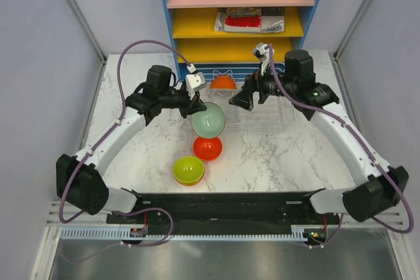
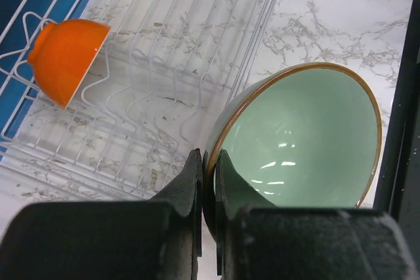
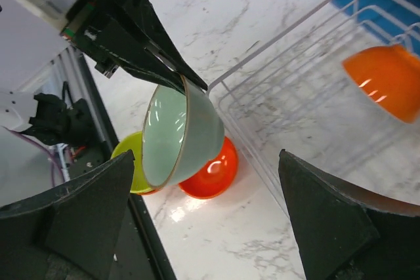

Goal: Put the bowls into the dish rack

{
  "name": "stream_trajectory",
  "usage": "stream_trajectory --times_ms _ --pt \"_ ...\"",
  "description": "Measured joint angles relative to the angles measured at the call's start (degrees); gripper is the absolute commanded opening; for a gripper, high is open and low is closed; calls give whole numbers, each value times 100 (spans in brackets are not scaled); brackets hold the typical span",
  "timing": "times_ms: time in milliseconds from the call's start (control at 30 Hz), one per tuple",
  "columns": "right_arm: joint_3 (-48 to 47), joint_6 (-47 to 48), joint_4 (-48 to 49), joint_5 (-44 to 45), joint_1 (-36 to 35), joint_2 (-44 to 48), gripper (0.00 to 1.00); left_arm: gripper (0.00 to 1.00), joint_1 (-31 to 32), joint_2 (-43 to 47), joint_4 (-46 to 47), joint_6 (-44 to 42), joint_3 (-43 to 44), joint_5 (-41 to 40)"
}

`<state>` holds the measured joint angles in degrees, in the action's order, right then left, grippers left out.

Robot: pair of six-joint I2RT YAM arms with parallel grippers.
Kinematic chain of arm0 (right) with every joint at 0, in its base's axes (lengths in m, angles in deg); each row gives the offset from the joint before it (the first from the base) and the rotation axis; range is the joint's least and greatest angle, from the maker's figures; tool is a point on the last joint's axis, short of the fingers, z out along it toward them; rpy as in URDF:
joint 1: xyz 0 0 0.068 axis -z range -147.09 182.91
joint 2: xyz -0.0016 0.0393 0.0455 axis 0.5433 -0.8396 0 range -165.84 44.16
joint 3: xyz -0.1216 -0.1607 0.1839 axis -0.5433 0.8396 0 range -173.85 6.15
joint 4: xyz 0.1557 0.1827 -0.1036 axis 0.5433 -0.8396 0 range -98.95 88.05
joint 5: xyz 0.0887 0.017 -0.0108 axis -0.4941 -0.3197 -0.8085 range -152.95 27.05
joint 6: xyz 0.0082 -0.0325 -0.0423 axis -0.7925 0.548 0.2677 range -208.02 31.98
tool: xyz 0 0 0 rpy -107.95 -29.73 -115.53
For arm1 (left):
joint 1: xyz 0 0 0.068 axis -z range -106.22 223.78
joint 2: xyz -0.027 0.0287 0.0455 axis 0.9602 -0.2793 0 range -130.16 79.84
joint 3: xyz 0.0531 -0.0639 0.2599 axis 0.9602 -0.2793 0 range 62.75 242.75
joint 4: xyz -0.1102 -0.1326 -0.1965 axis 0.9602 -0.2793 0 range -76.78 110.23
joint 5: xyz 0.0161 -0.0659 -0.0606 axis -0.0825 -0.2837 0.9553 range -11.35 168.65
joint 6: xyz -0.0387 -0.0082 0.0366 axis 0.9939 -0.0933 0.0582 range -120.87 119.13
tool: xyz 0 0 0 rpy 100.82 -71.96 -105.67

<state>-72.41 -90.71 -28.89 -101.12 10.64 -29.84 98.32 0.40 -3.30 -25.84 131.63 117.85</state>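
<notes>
The left fingers [image 2: 190, 185] are clamped together on the rim of the mint bowl [image 2: 302, 142], one inside the wall and one outside, so that the bowl is carried tipped up on its edge. This tilt is judged to suit standing it upright in the dish rack [image 2: 164, 63]. The bowl projects just beyond the fingertips, is held clear of the tabletop [image 1: 275, 155], and hangs at the near left corner of the rack. Directly under it, the red bowl [image 3: 213, 172] rests on the tabletop, and the lime green bowl [image 1: 188, 169] lies nearer and slightly left of that. An orange bowl [image 2: 65, 57] is already lodged on its side at the far edge of the rack, well apart from the held bowl, with bare wire rows between them. The right fingers [image 3: 328, 221] are spread wide and hold nothing. They are poised above the rack and turned toward the mint bowl, probably moving in to grasp it.
</notes>
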Motion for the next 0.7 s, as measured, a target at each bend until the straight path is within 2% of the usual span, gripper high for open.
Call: stream_trajectory --times_ms 167,300,700 --pt "166 -776 590 -890 0 -1025 98 2 24 22 223 190 -31 52" --pt "295 -1152 837 -1335 0 -1510 98 2 9 125 308 247 -83 46" --pt "317 -1659 1281 -2693 -87 -2046 98 2 -35 151 402 289 -92 44"
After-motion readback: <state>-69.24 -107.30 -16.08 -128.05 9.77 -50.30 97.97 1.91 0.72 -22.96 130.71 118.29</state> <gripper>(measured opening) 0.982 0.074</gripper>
